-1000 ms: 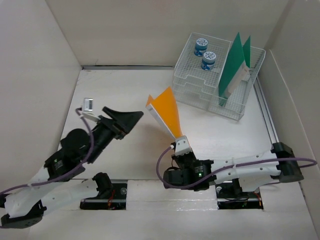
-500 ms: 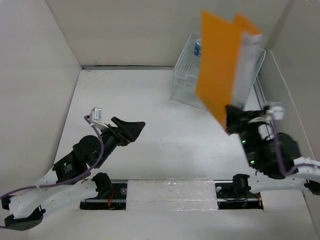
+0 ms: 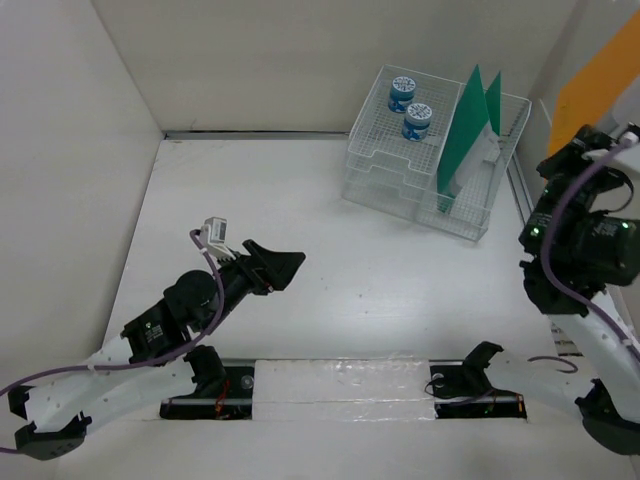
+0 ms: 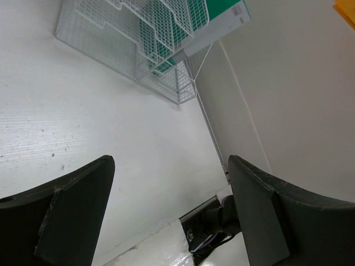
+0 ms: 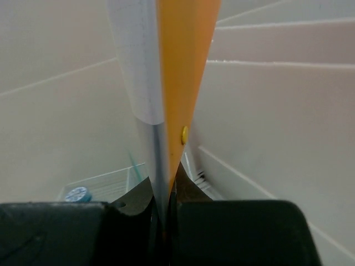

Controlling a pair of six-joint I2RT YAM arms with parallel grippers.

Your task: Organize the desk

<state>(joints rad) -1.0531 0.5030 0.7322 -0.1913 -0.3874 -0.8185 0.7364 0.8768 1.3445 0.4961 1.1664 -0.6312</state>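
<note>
The white desk [image 3: 330,250] fills the middle of the top view. My right gripper [image 3: 590,150] is raised at the far right, shut on an orange folder [image 3: 600,75] with white sheets inside; in the right wrist view the folder [image 5: 186,66] stands edge-on between the jaws [image 5: 165,199]. My left gripper [image 3: 285,265] is open and empty, well above the desk at centre left; its fingers [image 4: 72,216] frame bare tabletop.
A clear wire-mesh organizer rack [image 3: 400,175] stands at the back right, also in the left wrist view [image 4: 138,39]. It holds a green folder [image 3: 465,130] and two blue-and-white jars. Beige wall panels [image 3: 60,150] surround the desk.
My right arm has lifted the orange folder off the desk, swung it from the centre to the far right and raised it. My left gripper has moved lower.
</note>
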